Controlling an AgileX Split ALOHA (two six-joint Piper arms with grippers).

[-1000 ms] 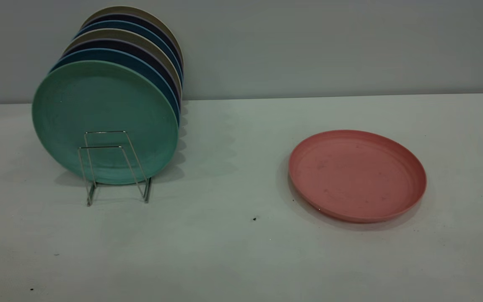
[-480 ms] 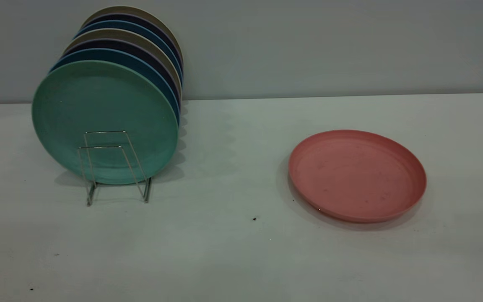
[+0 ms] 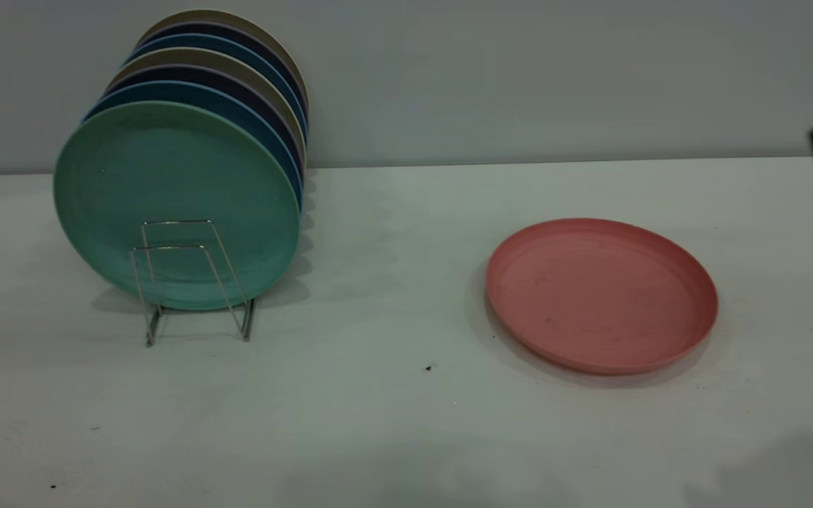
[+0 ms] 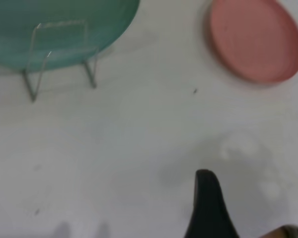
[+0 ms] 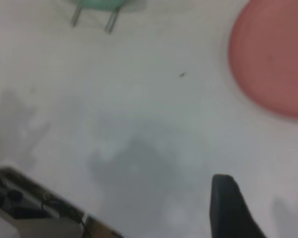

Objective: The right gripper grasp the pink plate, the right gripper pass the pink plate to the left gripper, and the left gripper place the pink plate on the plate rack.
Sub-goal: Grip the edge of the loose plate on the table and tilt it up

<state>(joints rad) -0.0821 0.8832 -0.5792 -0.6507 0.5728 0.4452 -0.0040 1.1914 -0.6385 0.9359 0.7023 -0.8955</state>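
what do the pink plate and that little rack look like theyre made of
The pink plate: likely matte plastic, with a dull even sheen and faint dark scuffs. The plate rack: thin bare metal wire, silvery with bright glints, bent into upright loops.

Bare table (image 3: 392,282) between plate rack (image 3: 195,282) and pink plate (image 3: 600,293), teal plate (image 3: 173,201) blocking rack's rear slots

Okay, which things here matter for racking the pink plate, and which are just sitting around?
Job:
pink plate, flat on the table
plate rack, front loops free
right gripper, fingers apart
left gripper

Just there:
teal-green plate and others racked behind it
dark speck
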